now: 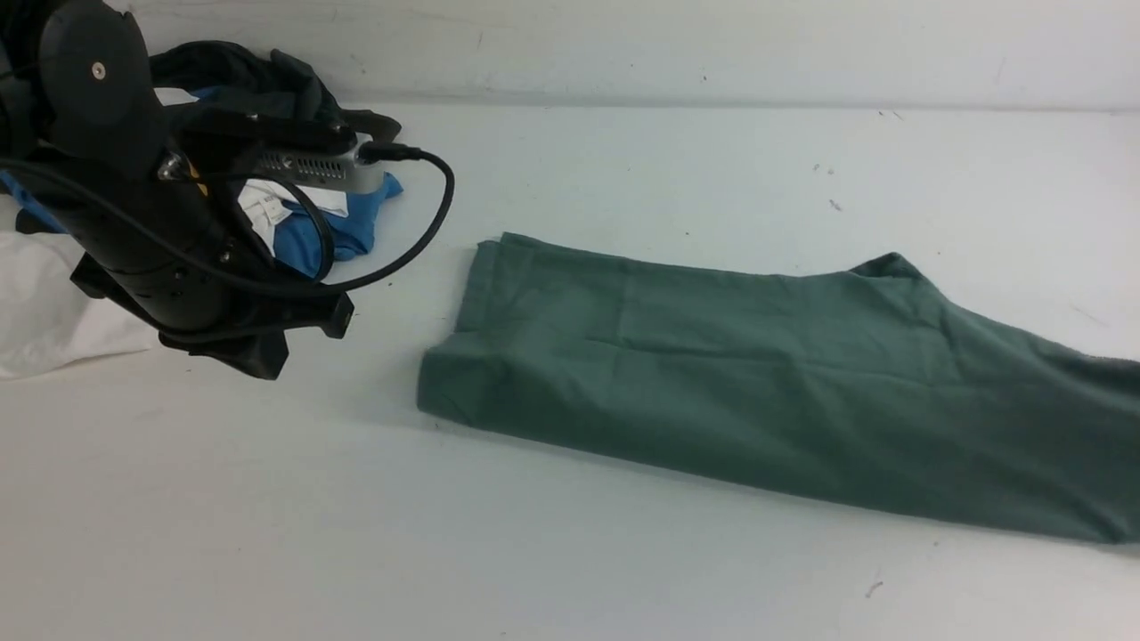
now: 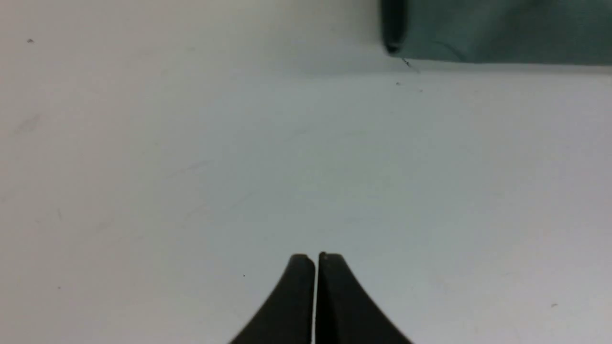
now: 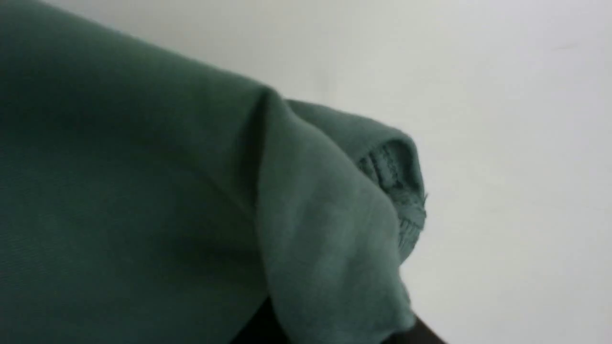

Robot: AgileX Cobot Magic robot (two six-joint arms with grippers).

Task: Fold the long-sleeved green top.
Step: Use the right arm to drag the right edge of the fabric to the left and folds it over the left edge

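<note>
the left end effector (image 2: 315, 258) hangs over the bare table (image 1: 623, 570). its two fingers are pressed together and there is nothing between them.

the top (image 1: 757, 374) lies on the table as a long folded band. its near corner is ahead of the left end effector and to its right, apart from it, with bare table between them. from there the band runs away to the right and goes out of the front view.

the far end of the top is at the right end effector (image 3: 339, 334). there the cloth is bunched into a thick fold with a stitched edge (image 3: 397, 191), and it lies over the fingers. only small dark parts show under the cloth, but this end effector is open only a little, and it most likely grips the cloth.

behind the left end effector there is a pile of blue cloth (image 1: 356, 227), white cloth (image 1: 44, 303) and black cloth (image 1: 258, 76), apart from the top.
</note>
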